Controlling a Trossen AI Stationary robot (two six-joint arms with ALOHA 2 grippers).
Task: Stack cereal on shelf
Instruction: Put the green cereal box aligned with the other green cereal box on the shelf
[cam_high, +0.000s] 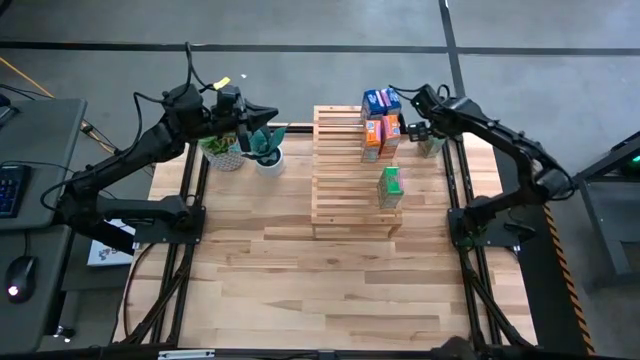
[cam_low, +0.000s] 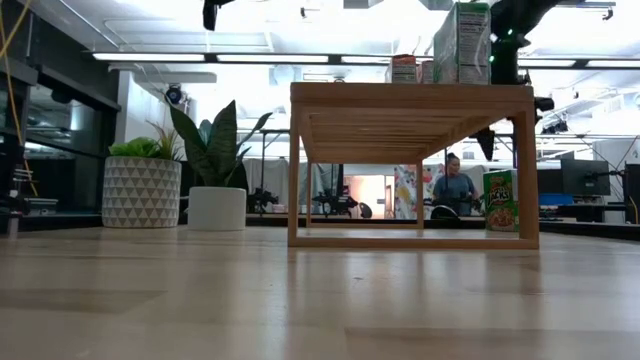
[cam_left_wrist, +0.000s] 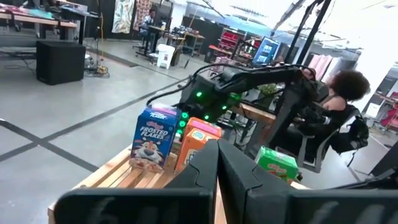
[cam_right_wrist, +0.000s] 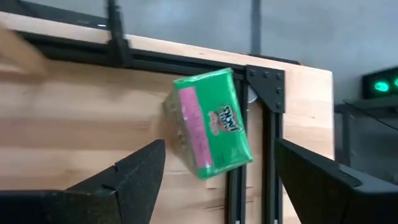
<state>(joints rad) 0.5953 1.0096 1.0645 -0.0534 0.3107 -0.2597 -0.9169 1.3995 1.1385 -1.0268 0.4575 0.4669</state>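
The pale slatted shelf (cam_high: 355, 172) stands mid-table, toward the far edge. On its top stand two blue cereal boxes (cam_high: 380, 100), two orange boxes (cam_high: 372, 142) and a green box (cam_high: 390, 187). Another green cereal box (cam_right_wrist: 211, 121) rests on the tabletop by the far right corner (cam_high: 431, 146), also showing behind the shelf (cam_low: 500, 200). My right gripper (cam_right_wrist: 217, 180) hovers open above this box, its fingers apart from it. My left gripper (cam_left_wrist: 217, 171) is shut, held in the air over the plants, pointing toward the shelf.
Two potted plants (cam_high: 225, 150) (cam_high: 268, 155) stand left of the shelf at the far edge, right under my left gripper. Black frame rails (cam_right_wrist: 261, 112) run along the table's right edge beside the green box. Bare wooden tabletop (cam_high: 330, 280) lies on the near side. A person (cam_left_wrist: 339, 112) sits beyond the table.
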